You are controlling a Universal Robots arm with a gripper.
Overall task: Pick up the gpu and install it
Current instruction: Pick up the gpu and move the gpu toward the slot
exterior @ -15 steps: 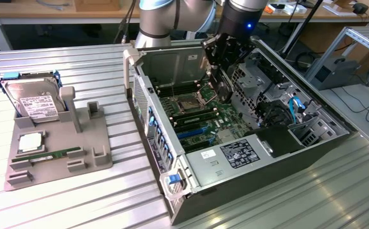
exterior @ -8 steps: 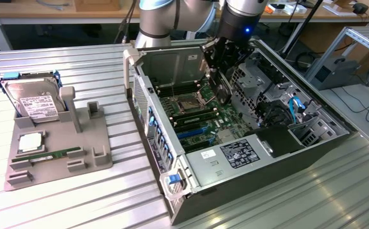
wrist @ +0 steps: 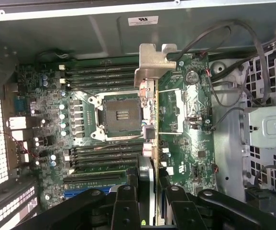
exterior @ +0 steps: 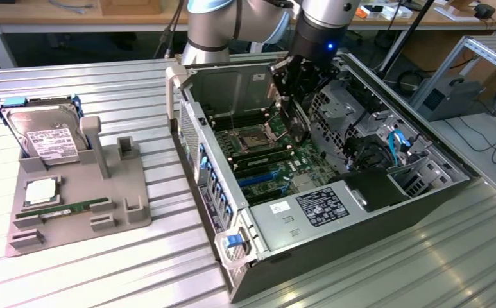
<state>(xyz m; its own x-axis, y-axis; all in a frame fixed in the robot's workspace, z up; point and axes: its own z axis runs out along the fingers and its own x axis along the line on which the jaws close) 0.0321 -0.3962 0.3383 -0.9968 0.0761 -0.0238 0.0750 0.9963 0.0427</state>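
Wrist view: end effector [wrist: 149, 194] half-closed, gripping gpu [wrist: 153, 64] over motherboard [wrist: 190, 143].

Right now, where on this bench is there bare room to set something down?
Bare table at the exterior view's lower left below the gray fixture, the strip between fixture and computer case, and the lower right corner. Crowded inside the case, where the claw holds the gpu.

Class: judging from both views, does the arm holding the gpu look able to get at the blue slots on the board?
Likely yes. The case lies open, the tool grips the gpu over the board, and nothing lies over the blue slots.
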